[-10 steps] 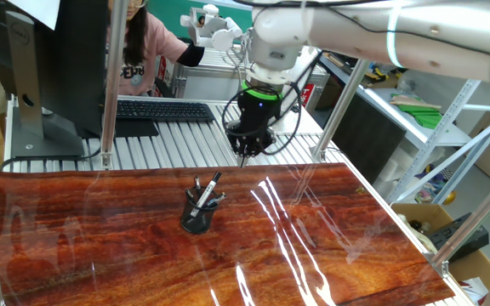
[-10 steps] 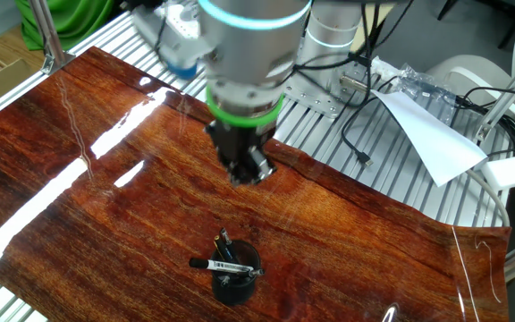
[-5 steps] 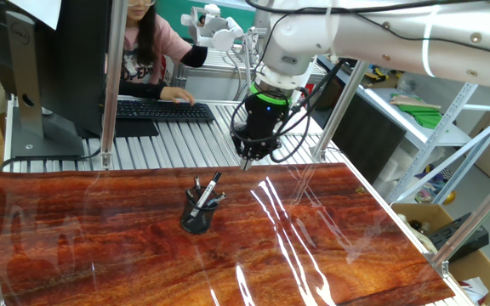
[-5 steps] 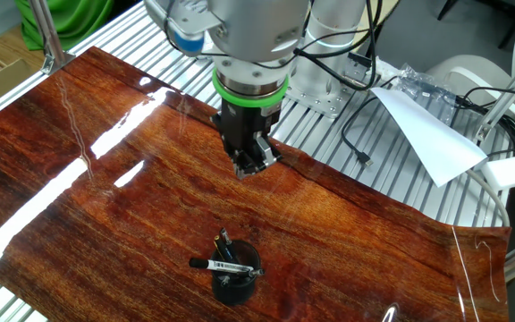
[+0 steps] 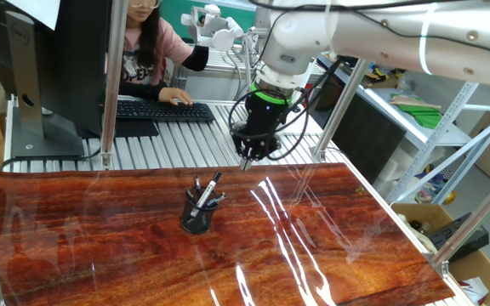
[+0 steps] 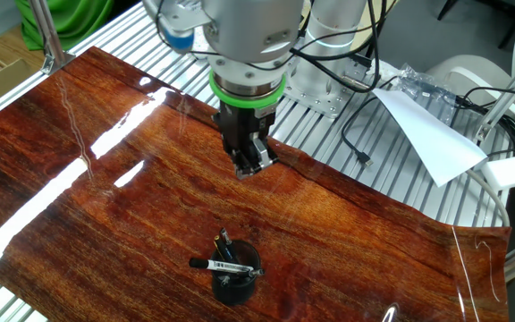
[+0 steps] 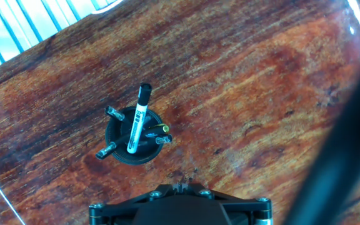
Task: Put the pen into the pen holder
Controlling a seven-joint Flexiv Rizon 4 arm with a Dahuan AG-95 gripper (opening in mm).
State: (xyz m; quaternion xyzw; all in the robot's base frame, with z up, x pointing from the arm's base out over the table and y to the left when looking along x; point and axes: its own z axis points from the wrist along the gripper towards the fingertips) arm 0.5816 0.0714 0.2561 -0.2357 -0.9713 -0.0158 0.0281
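The pen holder [image 5: 196, 218] is a small black mesh cup on the reddish wood tabletop; it also shows in the other fixed view [image 6: 237, 286] and the hand view [image 7: 132, 147]. The pen [image 5: 210, 189], black and white, stands tilted inside the cup among a few shorter dark pens, and it sticks out over the rim [image 6: 215, 265] [image 7: 139, 119]. My gripper [image 5: 247, 159] hangs above the back edge of the tabletop, well apart from the cup, shut and empty [image 6: 250, 168] [image 7: 180, 184].
A person sits at a keyboard [image 5: 164, 110] behind the table, next to a monitor [image 5: 54, 59]. Aluminium posts [image 5: 111, 85] stand at the table's back edge. Cables [image 6: 365, 134] and a white paper [image 6: 427, 134] lie on the slatted metal surface.
My gripper has shifted a little toward the table's back edge and stays shut. The pen and cup have not moved. The person's hand has come to the keyboard.
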